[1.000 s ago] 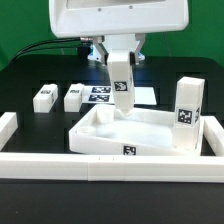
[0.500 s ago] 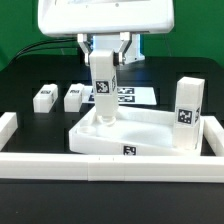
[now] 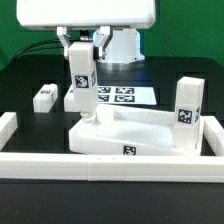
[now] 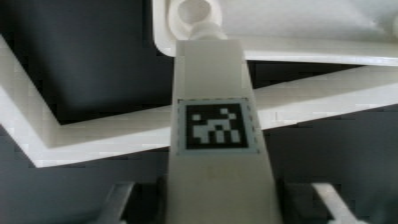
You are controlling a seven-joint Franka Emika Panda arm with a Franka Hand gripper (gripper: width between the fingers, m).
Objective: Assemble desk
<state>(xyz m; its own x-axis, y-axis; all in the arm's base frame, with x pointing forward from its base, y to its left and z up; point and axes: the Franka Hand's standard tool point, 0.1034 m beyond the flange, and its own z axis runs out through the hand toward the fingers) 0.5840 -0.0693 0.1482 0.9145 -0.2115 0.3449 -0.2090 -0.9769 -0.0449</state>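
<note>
The leg (image 3: 82, 88) is pinched upright in the hand (image 3: 81, 52), with its long axis vertical. Its lower end is placed at a corner socket (image 4: 196, 14) of the desk top (image 3: 105, 140) beneath the hand. Whether it is seated cannot be told. Bare tabletop (image 3: 30, 75) is seen between the hand and a lying leg (image 3: 43, 97).
</note>
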